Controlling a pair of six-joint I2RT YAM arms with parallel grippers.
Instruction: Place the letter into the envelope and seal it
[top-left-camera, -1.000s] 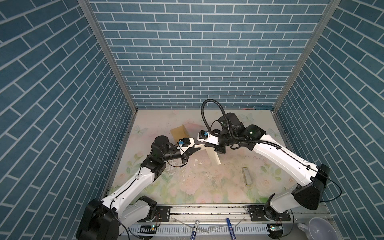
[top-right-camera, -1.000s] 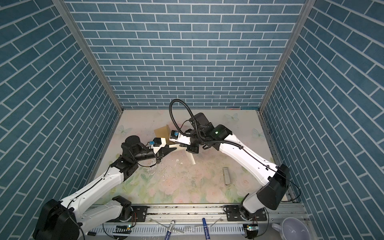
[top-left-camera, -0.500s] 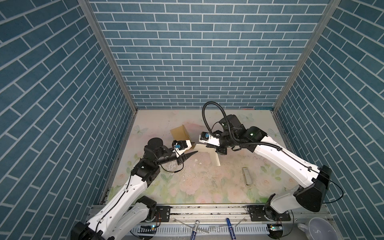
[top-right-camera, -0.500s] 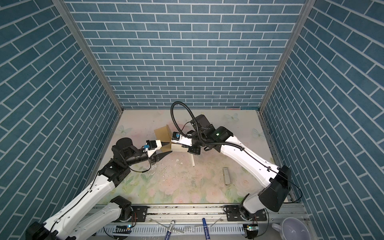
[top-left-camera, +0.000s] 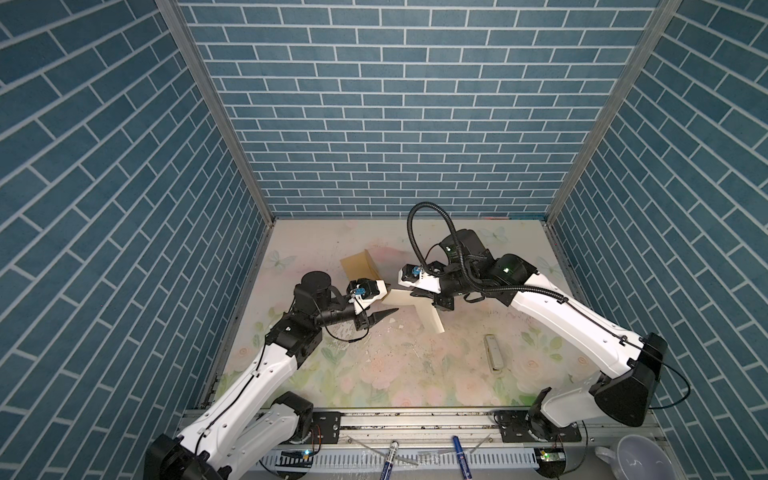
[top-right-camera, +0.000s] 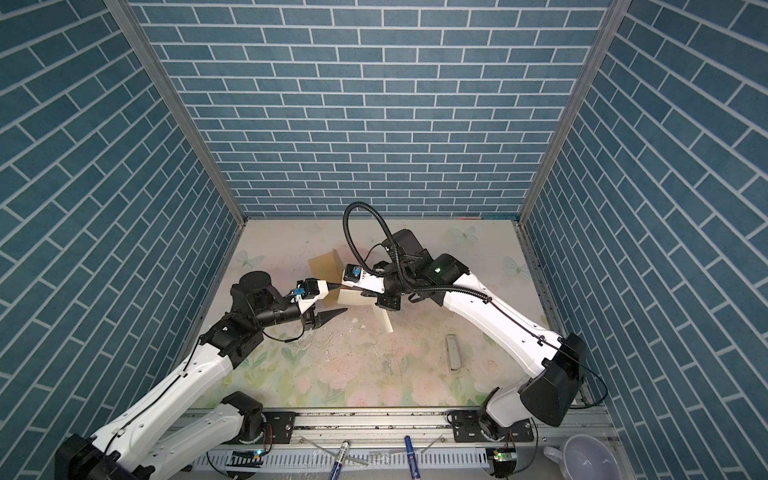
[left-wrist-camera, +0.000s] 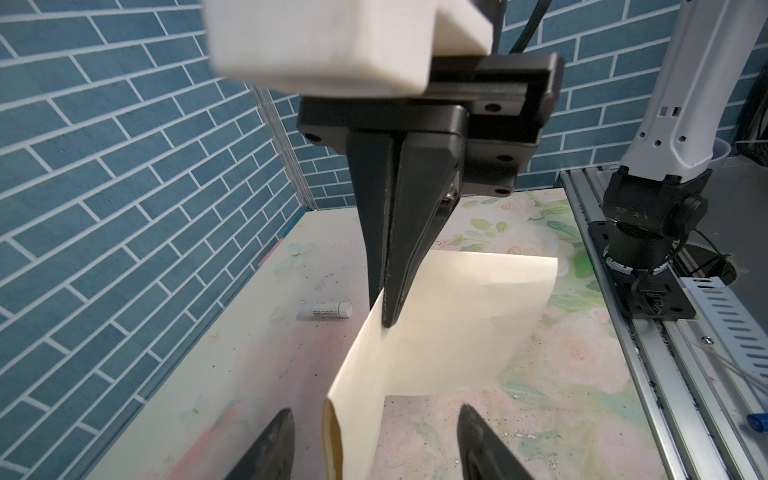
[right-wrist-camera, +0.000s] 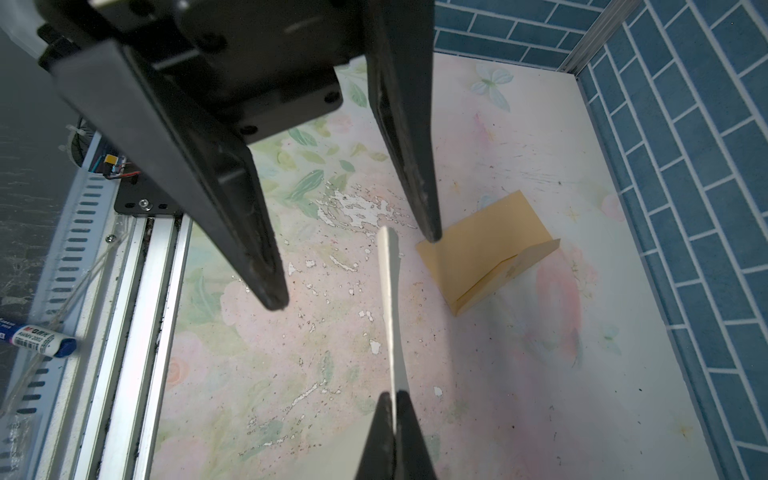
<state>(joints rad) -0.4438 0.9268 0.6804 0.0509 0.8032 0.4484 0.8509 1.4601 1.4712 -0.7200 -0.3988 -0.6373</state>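
The letter aloft, the envelope not yet filled.
Your right gripper pinches the folded letter in mid-air; your left gripper stands spread about its free end. The envelope lies on the table, flap raised: next, probably, steer the letter into that mouth.

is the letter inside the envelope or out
Out: the letter hangs pinched in the right gripper, while the envelope lies apart on the table.
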